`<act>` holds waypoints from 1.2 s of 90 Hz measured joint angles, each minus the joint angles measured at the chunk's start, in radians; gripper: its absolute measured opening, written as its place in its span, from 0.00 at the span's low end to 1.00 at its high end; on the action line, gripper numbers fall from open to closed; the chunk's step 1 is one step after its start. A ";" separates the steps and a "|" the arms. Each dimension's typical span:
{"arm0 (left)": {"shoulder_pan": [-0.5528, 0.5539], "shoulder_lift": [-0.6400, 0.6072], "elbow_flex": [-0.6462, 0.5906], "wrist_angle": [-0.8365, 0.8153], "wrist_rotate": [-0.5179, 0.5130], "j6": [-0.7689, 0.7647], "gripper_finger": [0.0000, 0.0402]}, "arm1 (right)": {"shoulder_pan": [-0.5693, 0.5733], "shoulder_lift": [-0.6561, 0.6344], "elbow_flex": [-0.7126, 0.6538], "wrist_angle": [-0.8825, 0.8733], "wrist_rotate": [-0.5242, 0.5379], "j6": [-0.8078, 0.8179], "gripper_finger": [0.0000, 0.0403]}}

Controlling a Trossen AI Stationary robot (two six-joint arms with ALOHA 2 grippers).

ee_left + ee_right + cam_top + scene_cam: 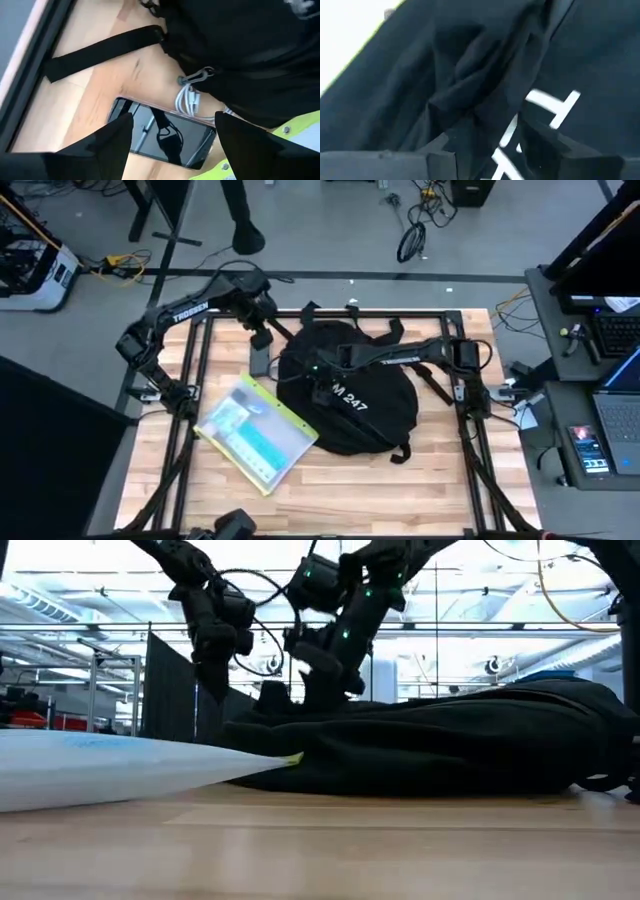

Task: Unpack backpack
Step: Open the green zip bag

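Note:
The black backpack (365,395) lies flat in the middle of the table, its white lettering (555,107) facing up. My left gripper (172,122) hovers open at the backpack's far left corner. Below it a dark phone (160,135) lies flat on the wood, with a coiled white cable (189,97) beside it at the backpack's edge. My right gripper (487,145) points down onto the backpack's left part (318,375). It is open, and a raised fold of black fabric (485,95) stands between its fingers. My right gripper comes at the backpack from above with a fold of the top fabric (485,125) between its open fingers; I cannot tell whether the fingers touch it. The backpack lies on the table.
A clear pouch with a yellow-green border (258,435) lies on the table at the backpack's near left, one corner against it. A black strap (100,52) lies on the wood near the phone. The black frame rail (195,380) runs along the left side.

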 joint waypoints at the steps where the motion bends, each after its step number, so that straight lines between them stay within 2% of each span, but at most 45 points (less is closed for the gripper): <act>1: 0.000 0.000 0.000 0.000 0.000 0.000 0.66 | -0.001 0.000 0.000 -0.006 0.000 0.000 0.28; 10: -0.005 0.000 0.000 -0.001 -0.001 -0.005 0.66 | -0.019 -0.029 0.000 -0.060 0.004 -0.026 0.08; 14: -0.009 0.000 0.000 -0.005 0.000 -0.005 0.66 | -0.027 -0.062 0.000 -0.088 0.007 -0.042 0.04; 29: -0.021 0.000 0.000 -0.011 0.000 -0.007 0.66 | -0.053 -0.175 0.087 -0.304 0.108 -0.074 0.00; 37: -0.035 0.000 0.000 -0.005 -0.001 -0.007 0.66 | -0.068 -0.230 0.145 -0.357 0.154 -0.099 0.00; 48: -0.070 0.000 0.000 0.021 0.043 -0.006 0.66 | -0.088 -0.279 0.166 -0.348 0.115 -0.113 0.00; 59: -0.130 0.000 0.000 0.070 0.190 0.001 0.66 | -0.093 -0.277 0.165 -0.377 0.076 -0.083 0.00; 65: -0.178 0.000 0.000 0.079 0.215 0.027 0.66 | -0.093 -0.269 0.165 -0.426 0.074 -0.090 0.00; 70: -0.221 0.003 0.000 0.096 0.182 0.059 0.66 | -0.094 -0.258 0.165 -0.467 0.074 -0.102 0.00; 80: -0.296 0.028 0.000 0.195 0.032 0.110 0.66 | -0.098 -0.244 0.164 -0.515 0.076 -0.109 0.00; 93: -0.348 0.063 0.000 0.230 -0.038 0.182 0.66 | -0.098 -0.237 0.160 -0.529 0.076 -0.113 0.00; 108: -0.380 0.106 0.000 0.242 -0.220 0.212 0.66 | -0.097 -0.238 0.128 -0.529 0.076 -0.114 0.00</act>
